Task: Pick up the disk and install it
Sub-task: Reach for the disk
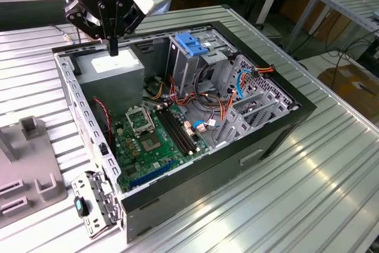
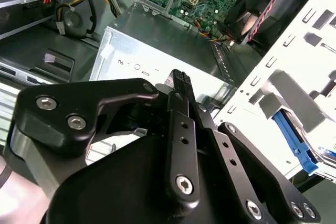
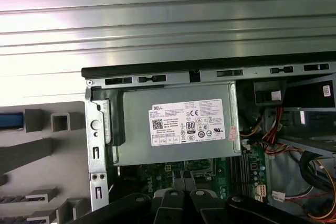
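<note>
One disk (image 2: 295, 142) concerns you here. Its blue rail shows in both wrist views (image 3: 10, 120), and it appears to lie in the grey fixture (image 1: 29, 176) on the table (image 1: 331, 194). That places it outside the computer case (image 1: 237, 158), on the exterior view's left. How it is seated there is hidden from you.

Your tool (image 1: 113, 48) hangs above the open case, over the power supply (image 1: 112, 69), well apart from the disk. Its fingers (image 2: 181, 82) are drawn together and grip nothing.

By this reading the pick-up step is in hand but not yet begun. The drive cage (image 1: 195, 63), to the exterior view's right of the tool, has not received the disk. Taking hold would call for parted fingers and a clear path over the case wall (image 2: 294, 61) toward the fixture. It would also call for a grip on the disk's flat sides rather than its rail.
</note>
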`<action>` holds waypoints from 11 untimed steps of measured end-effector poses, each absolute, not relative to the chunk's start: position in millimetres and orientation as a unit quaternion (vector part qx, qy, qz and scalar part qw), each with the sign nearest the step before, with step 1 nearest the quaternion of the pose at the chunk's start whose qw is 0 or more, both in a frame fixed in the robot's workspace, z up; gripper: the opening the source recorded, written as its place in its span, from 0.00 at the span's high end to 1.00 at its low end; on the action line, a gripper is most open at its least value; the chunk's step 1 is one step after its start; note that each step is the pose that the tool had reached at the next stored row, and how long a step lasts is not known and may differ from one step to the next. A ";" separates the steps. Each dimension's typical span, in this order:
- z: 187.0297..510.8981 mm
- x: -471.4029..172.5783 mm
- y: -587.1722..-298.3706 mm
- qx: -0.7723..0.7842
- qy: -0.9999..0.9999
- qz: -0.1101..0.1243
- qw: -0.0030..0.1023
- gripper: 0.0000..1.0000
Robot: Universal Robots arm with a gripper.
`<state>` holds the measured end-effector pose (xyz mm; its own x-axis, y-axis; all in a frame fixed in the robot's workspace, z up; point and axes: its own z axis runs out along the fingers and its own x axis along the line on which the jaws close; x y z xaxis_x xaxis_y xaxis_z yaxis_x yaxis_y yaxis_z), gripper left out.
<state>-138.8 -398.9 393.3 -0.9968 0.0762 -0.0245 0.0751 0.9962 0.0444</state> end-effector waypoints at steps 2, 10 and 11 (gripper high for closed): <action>393.3 -142.9 -398.9 0.038 0.999 0.022 0.013 0.89; 393.3 -164.2 -399.0 0.038 0.999 0.022 0.013 0.89; 393.3 -165.6 -398.9 0.038 0.999 0.022 0.013 0.89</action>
<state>-165.6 -398.9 393.3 -0.9968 0.0763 -0.0245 0.0751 0.9962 0.0444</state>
